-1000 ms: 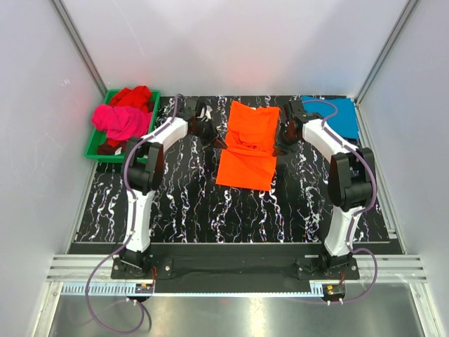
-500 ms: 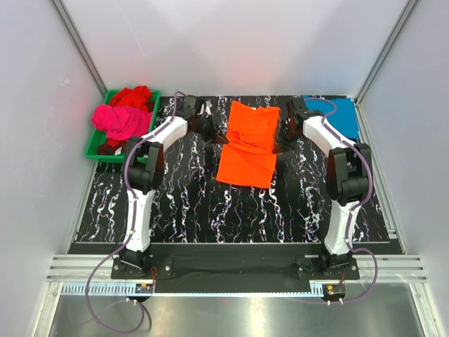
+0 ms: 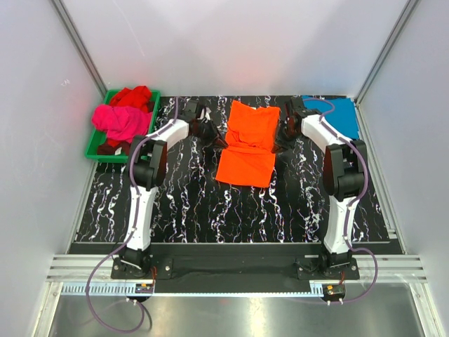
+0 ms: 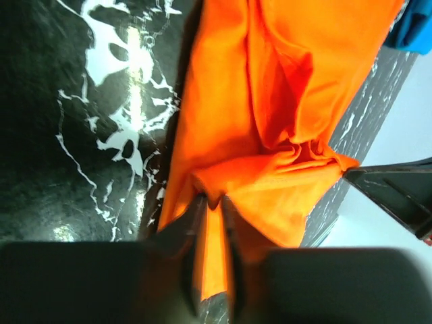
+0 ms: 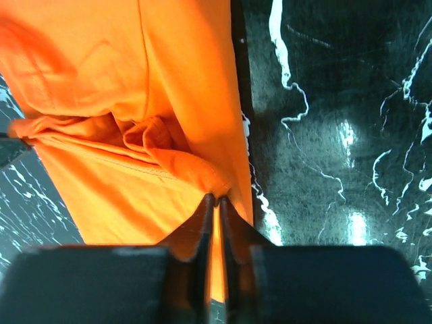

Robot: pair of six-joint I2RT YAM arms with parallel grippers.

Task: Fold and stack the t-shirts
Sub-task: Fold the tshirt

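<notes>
**Top view.** The orange t-shirt [image 3: 245, 151] lay at frame centre on the worktop [image 3: 189, 203], long axis running top to bottom. The left claw [image 3: 219, 140] and right claw [image 3: 276, 145] — one at each side edge, mid-length — were each at a gathered fold of its cloth, equally near.

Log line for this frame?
phase: folding | left gripper: slightly open at orange t-shirt | right gripper: shut on orange t-shirt | pink t-shirt, red t-shirt: green tray | teal t-shirt: far right
</notes>
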